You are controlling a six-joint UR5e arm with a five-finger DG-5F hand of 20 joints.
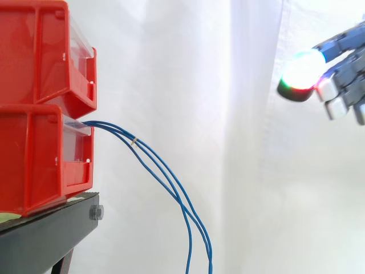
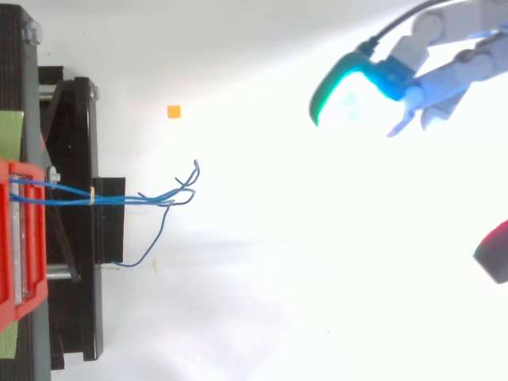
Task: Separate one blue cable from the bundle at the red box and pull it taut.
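Thin blue cables (image 1: 165, 174) come out of the lower red box (image 1: 40, 160) as a bundle, tied by a small pale band (image 1: 133, 140), and droop down toward the floor. From above, the blue cables (image 2: 119, 196) run right from the red box (image 2: 20, 238) and fan out at their loose ends. My hand (image 1: 342, 71) hovers at the right edge, well above and right of the cables, fingers relaxed and apart, a fingertip pad (image 1: 302, 73) glowing. In the top view my hand (image 2: 413, 71) is far right of the cable ends and touches nothing.
A second red box (image 1: 43, 54) is stacked on the lower one. Both rest on a black stand (image 1: 48, 234). A small orange marker (image 2: 173, 112) lies on the white floor. White curtain fills the background between the boxes and the hand.
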